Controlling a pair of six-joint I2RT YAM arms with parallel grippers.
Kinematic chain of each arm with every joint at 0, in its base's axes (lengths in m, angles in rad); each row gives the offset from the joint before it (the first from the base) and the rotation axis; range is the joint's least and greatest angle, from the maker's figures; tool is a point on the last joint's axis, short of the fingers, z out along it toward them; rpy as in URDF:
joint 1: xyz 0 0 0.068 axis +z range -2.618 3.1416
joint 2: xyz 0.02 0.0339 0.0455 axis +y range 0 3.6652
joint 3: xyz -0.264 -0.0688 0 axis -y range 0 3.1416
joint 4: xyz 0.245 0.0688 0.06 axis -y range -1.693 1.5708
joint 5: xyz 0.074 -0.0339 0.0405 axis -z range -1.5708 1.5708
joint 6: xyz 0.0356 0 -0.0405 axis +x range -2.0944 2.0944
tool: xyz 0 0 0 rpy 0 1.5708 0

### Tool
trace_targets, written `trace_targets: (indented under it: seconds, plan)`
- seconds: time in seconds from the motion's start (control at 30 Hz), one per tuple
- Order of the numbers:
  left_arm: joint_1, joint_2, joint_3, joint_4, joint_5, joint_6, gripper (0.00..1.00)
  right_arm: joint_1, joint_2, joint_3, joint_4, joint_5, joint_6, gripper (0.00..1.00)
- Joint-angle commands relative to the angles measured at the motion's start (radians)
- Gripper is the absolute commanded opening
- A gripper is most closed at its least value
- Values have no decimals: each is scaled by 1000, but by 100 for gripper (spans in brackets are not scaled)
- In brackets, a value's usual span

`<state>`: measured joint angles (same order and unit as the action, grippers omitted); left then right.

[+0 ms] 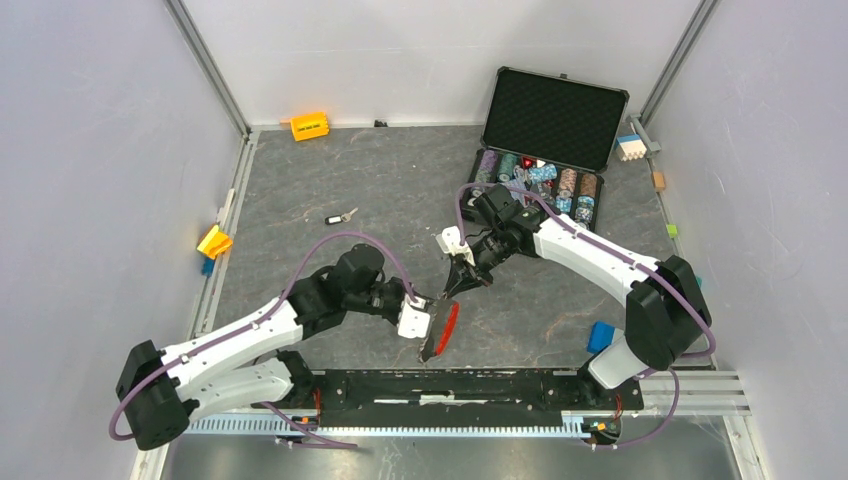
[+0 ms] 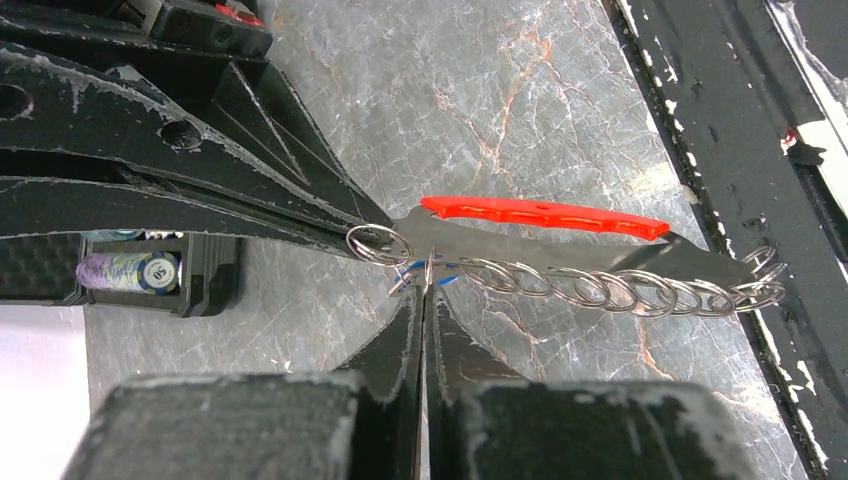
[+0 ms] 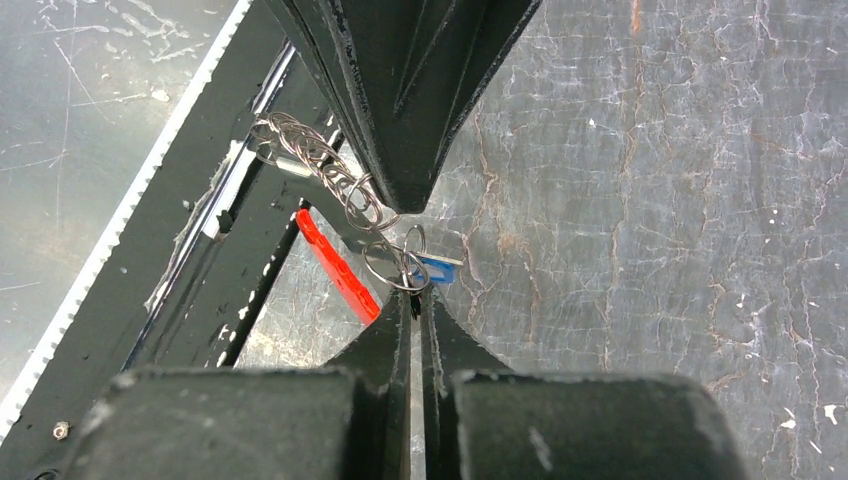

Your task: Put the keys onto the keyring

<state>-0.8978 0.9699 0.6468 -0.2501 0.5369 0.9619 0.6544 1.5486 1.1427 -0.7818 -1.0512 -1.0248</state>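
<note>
Holding keyring (image 2: pixel 540 213) above counter (image 1: pixel 400 180) | left jaws clenched on chain, right jaws clenched on end ring, likely steadying it for threading | blue-tagged key (image 3: pixel 440 266) hangs there

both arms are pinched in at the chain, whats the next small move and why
Probably a slight twist of the right fingers to work the tagged key onto the keyring at its end ring, left fingers holding steady: both pairs are shut there, tips almost meeting.
</note>
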Motion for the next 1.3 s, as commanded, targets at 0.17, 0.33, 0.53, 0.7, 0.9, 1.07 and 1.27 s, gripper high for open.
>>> trace_targets:
  seconds: [0.17,0.33,0.53,0.7,0.9,1.07,1.27]
  plan:
    - [7,-12,22,45,116,-52,2,4,-16,9,30,-25,18,0]
    - [7,16,29,46,131,-47,2,5,-24,6,34,-26,22,0]
    - [7,36,33,61,146,-53,2,5,-33,-5,36,-20,20,0]
    - [14,29,27,91,153,-81,2,5,-34,-16,35,-17,11,0]
    - [41,5,13,126,195,-119,2,5,-34,-20,35,-12,4,0]
    - [45,-3,0,125,227,-117,2,5,-34,-16,40,-12,13,0]
    - [45,31,-4,135,263,-114,2,5,-36,-15,45,-26,23,0]
